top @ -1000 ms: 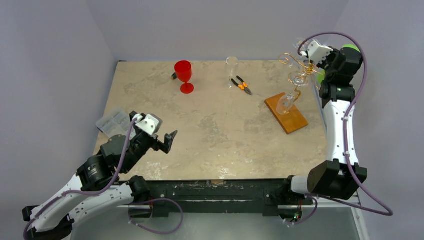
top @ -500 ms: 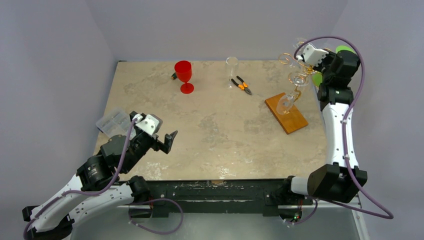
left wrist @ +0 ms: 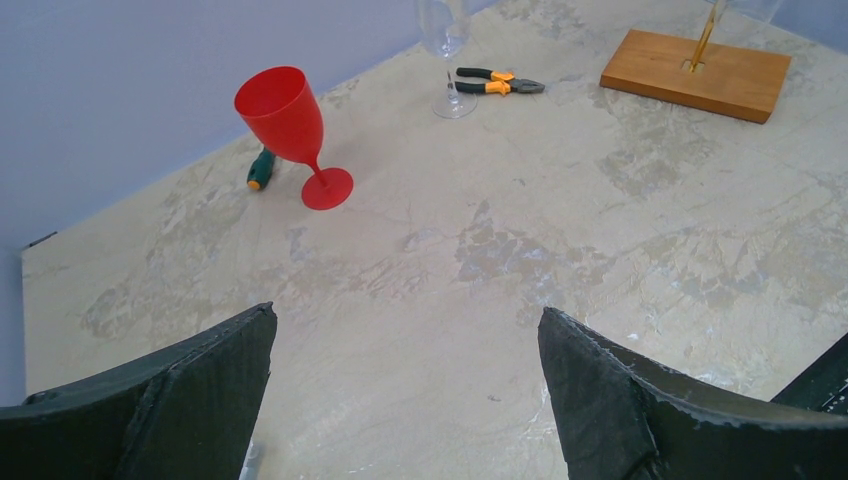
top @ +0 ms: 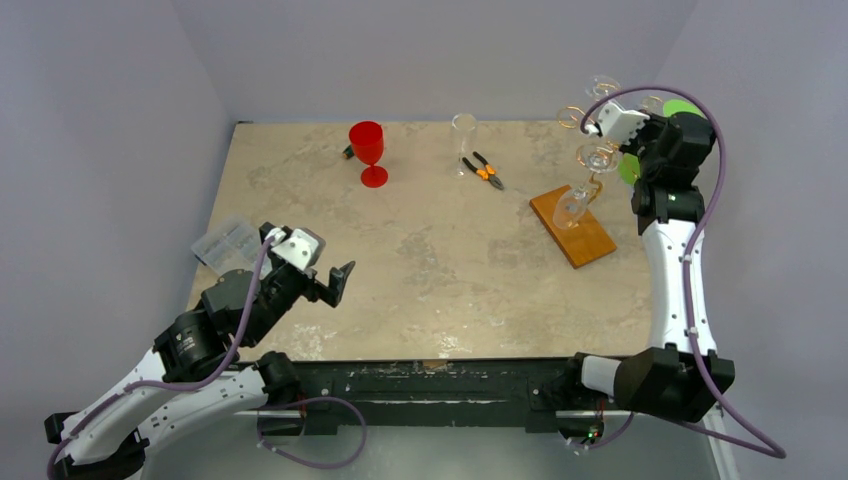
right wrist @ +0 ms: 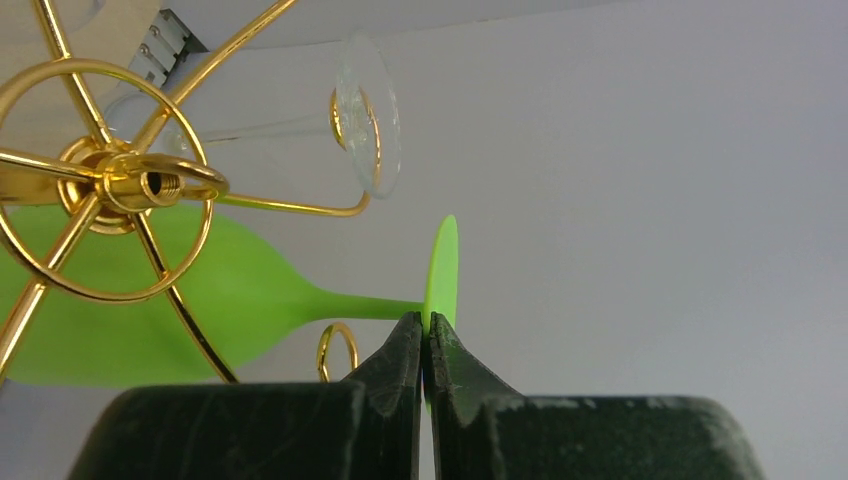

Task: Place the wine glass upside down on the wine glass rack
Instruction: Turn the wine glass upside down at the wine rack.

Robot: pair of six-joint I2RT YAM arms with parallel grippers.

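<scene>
Right gripper (right wrist: pixel 427 335) was found pressed together on the rim of the foot of the green wine glass (right wrist: pixel 250 300), at the far right of the table (top: pixel 430 260) and raised level with the top of the wine glass rack (top: pixel 590 185). In the right wrist view the glass's stem ran from the pinched foot past the rack's gold hub, with the bowl behind the spokes. A small gold loop sat just under the stem; whether the stem touched any arm could not be told. In the top view the green foot showed on the far side of the wrist and the bowl on its near side, both right of the rack's stem. The rack's wooden base lay flat on the table at the right side. Clear glasses (top: pixel 572 205) hung bowl-down on the rack, one with its foot caught in a curled arm. Left gripper (left wrist: pixel 405 400) was spread wide and held nothing, above the near left part of the table. A red wine glass (left wrist: pixel 290 120) stood upright at the far side, with a green-handled tool (left wrist: pixel 260 168) just behind it. A tall clear glass (left wrist: pixel 445 50) stood right of these, with orange-handled pliers (left wrist: pixel 495 82) just beside it. A clear plastic box (top: pixel 226 243) sat at the left edge.
</scene>
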